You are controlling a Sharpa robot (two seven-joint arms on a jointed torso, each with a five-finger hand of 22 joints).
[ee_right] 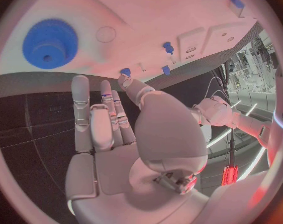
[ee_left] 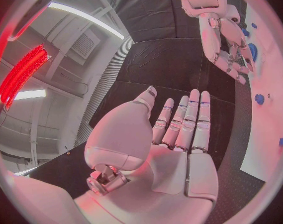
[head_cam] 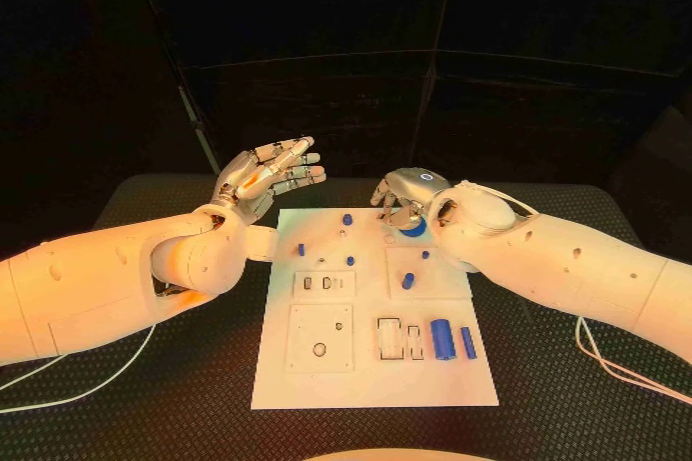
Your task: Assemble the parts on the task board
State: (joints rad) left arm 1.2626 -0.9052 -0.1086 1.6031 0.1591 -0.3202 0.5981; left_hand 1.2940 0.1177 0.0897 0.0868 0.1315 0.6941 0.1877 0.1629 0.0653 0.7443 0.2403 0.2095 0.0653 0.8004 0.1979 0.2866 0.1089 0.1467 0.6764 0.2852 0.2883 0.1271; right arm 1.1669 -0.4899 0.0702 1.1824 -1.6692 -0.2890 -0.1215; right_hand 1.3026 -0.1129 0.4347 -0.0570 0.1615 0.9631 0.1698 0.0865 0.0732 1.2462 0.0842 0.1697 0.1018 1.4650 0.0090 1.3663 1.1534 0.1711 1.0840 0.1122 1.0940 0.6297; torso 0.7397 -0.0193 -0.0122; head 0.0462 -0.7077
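Black mesh matting [head_cam: 173, 401] covers the table under me, and dark curtains close off the room behind. My right hand [head_cam: 408, 193] hovers low over the far right corner of the task board [head_cam: 375, 381], one finger bent in, the others stretched out, nothing between them. Just past the fingertips sits the blue gear [ee_right: 49, 43], a round toothed disc lying flat on the white plate, not touched as far as I can tell. My left hand [head_cam: 267, 176] is raised off the board's far left corner, above the matting, palm facing sideways, fingers [ee_left: 181, 124] extended and a little apart, empty too.

Further out, small blue pegs [head_cam: 346, 220] stand or lie on the far half of the board, and two blue cylinders [head_cam: 441, 339] lie side by side near its right edge, next to rectangular slots [head_cam: 391, 338].

I judge the gear to be light, hard plastic, stiff and rather slick on its flat faces. Its toothed rim should give purchase, so I would pinch it across the rim, thumb against fingertips. Lying flat, it may slide on the plate before it lifts.
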